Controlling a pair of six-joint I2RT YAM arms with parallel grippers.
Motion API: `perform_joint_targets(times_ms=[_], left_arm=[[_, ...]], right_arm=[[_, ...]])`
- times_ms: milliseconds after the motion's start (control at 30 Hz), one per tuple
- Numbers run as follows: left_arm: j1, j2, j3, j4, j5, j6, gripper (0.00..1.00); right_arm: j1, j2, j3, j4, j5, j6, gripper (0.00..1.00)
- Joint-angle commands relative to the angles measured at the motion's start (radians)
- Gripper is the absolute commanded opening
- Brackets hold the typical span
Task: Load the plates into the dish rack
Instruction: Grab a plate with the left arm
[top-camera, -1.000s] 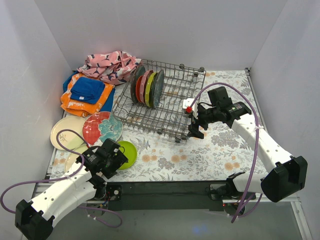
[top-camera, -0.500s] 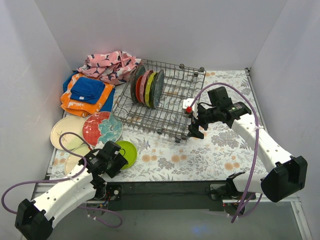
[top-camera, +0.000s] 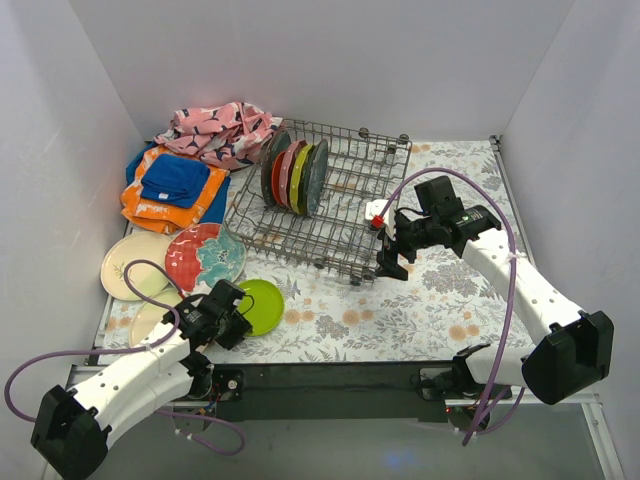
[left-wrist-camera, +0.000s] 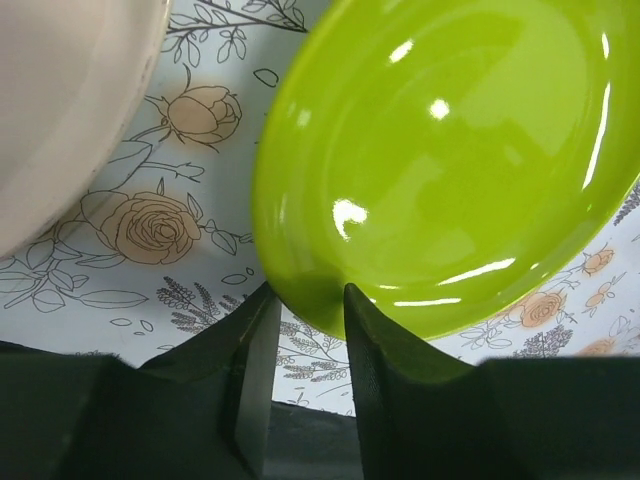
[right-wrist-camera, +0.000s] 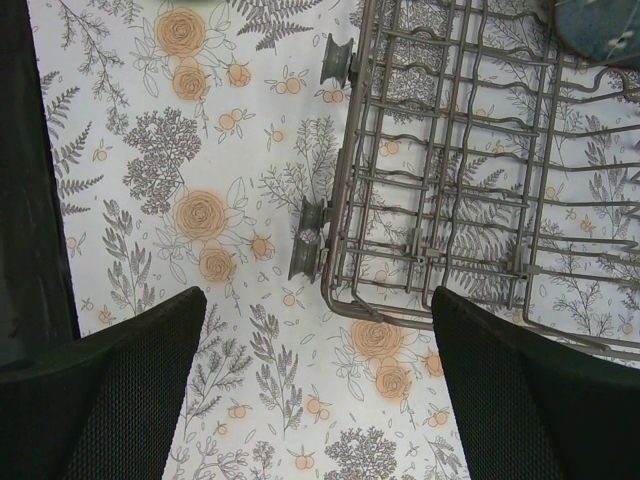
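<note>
A lime green plate lies on the floral mat near the front left; it fills the left wrist view. My left gripper has its jaws close together at that plate's near rim. The dish rack stands at the back centre with several plates upright at its left end. A red plate with a teal flower and a cream plate lie left of the rack. My right gripper hangs open and empty above the rack's near right corner.
Folded cloths, orange and blue and pink patterned, lie at the back left. Another cream plate lies just left of the green plate. White walls enclose the table. The rack has small wheels at its near end.
My left gripper has dropped lower and shifted slightly right, and the lime green plate has moved a little to the right with it. The right arm has hardly moved.
</note>
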Motion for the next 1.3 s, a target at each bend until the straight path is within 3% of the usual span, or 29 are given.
perform_joint_targets(times_ms=[0, 300, 467, 700, 1267], left_arm=[[0.005, 0.016, -0.044, -0.021, -0.049, -0.509, 0.26], [0.005, 0.008, -0.03, 0.062, -0.029, -0.326, 0.13], [0.005, 0.01, -0.032, 0.165, 0.017, -0.194, 0.0], [0.005, 0.004, -0.056, 0.307, 0.108, -0.018, 0.0], [0.005, -0.051, -0.127, 0.573, 0.327, 0.214, 0.0]], right_arm=[[0.008, -0.026, -0.006, 0.002, -0.023, 0.004, 0.98], [0.024, -0.046, -0.028, -0.002, -0.05, -0.007, 0.98], [0.048, -0.056, -0.038, -0.017, -0.062, -0.031, 0.99], [0.094, -0.057, -0.057, -0.023, -0.069, -0.054, 0.98], [0.107, -0.062, -0.126, -0.015, -0.128, 0.008, 0.98]])
